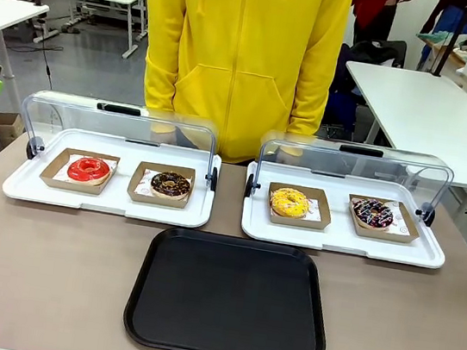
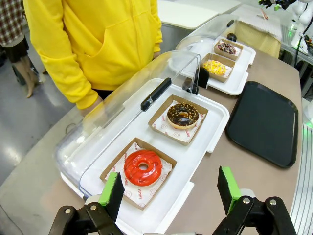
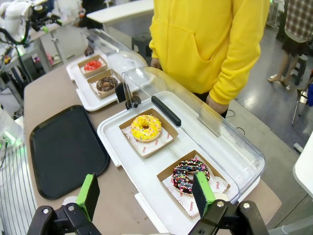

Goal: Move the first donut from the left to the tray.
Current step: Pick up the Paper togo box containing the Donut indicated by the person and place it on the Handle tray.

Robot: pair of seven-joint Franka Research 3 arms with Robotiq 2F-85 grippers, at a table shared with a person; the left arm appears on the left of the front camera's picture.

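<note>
person [image 1: 242, 54]: cropped at top edge | white tray [image 2: 217, 120] near corner: behind left claw [image 2: 171, 185] | paper print [image 2: 138, 188]: unreadable

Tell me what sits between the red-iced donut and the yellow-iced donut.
In the front view, the chocolate-glazed donut in its cardboard holder sits between the red-iced donut and the yellow-iced donut.

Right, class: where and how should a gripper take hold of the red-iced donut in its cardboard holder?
Grip the brown cardboard holder, not the red donut: its glossy icing would likely smear. Come from above with the left gripper, closing on two opposite holder walls; the clear lid is swung back, leaving the top open.
</note>
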